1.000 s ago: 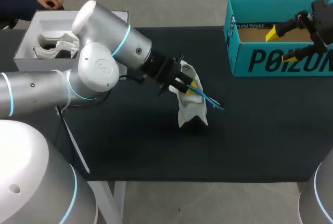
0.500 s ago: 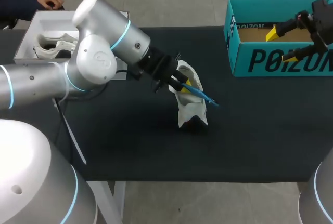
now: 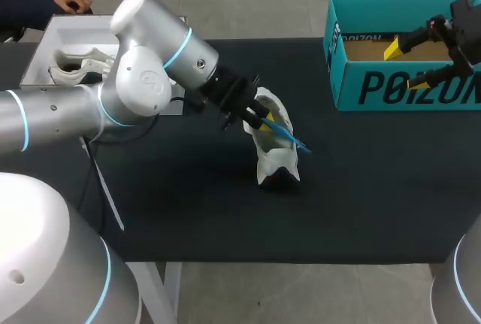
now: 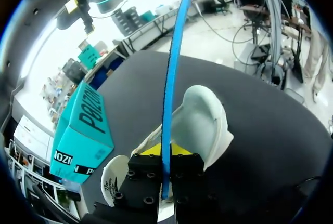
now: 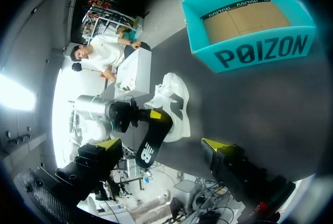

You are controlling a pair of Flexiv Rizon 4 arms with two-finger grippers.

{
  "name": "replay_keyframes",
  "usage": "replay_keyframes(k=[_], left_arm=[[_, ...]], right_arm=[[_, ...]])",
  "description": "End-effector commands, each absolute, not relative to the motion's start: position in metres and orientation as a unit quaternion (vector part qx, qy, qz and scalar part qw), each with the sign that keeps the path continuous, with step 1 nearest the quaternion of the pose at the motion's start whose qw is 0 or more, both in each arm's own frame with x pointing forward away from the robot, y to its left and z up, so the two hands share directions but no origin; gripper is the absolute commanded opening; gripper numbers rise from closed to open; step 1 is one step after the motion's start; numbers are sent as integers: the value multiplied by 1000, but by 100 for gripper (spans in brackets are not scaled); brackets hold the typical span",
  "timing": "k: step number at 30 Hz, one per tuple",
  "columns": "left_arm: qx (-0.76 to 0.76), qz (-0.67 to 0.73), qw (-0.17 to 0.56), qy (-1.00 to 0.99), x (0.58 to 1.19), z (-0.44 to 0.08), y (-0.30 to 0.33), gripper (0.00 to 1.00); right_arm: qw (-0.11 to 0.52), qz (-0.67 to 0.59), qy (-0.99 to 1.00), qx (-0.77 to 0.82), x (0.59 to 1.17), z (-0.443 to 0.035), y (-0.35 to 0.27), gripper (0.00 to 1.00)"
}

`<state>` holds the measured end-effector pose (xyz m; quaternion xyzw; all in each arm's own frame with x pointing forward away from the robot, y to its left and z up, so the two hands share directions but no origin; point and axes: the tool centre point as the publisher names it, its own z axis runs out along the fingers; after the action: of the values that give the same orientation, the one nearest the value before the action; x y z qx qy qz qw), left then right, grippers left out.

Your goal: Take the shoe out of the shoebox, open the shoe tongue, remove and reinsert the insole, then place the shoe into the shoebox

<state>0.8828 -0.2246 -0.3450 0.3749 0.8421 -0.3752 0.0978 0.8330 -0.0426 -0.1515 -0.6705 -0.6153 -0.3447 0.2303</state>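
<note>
- Head view: the left gripper, clamped on the blue insole, has drawn back toward ten o'clock; the shoe stands at centre.
- Left wrist view: the insole is pinched edge-on, with the shoe beneath it.
- Right wrist view: the right gripper is spread wide; the shoebox ahead shows only its cardboard floor.

- Pinching the insole in the left gripper, just above the shoe at mid-table.
- Hovering with the right gripper over the shoebox, far right.
- Sitting far left: a second box.
</note>
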Motion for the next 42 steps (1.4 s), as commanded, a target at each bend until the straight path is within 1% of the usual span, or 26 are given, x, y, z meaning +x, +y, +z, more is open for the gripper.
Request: replay_keyframes(k=[1,2,4,5,9,10,12,13,14,16,17,21,37,42], left_arm=[[375,-382,102,839,878,-343,-225,16],[375,-383,101,838,876,-342,-225,32],[376,-382,102,838,874,-341,-225,38],[377,-384,103,837,873,-339,-226,37],[380,-389,106,832,866,-335,-227,27],[381,-390,107,832,865,-334,-228,25],[384,-393,109,828,861,-332,-229,18],[386,-394,109,827,859,-331,-230,16],[389,-393,108,826,857,-330,-231,7],[393,-391,105,825,854,-329,-233,5],[396,-387,105,826,853,-330,-233,0],[396,-384,96,829,855,-335,-233,0],[371,-376,100,843,889,-350,-224,0],[369,-381,97,842,887,-351,-224,0]], right_arm=[[230,-343,-615,-671,834,-151,-43,100],[230,-343,-615,-671,834,-151,-43,100],[230,-343,-615,-671,834,-151,-43,100],[230,-343,-615,-671,834,-151,-43,100],[230,-343,-615,-671,834,-151,-43,100],[230,-343,-615,-671,834,-151,-43,100],[230,-343,-615,-671,834,-151,-43,100],[230,-343,-615,-671,834,-151,-43,100],[230,-343,-615,-671,834,-151,-43,100],[230,-343,-615,-671,834,-151,-43,100],[230,-343,-615,-671,834,-151,-43,100],[230,-343,-615,-671,834,-151,-43,100],[230,-343,-615,-671,834,-151,-43,100],[230,-343,-615,-671,834,-151,-43,100]])
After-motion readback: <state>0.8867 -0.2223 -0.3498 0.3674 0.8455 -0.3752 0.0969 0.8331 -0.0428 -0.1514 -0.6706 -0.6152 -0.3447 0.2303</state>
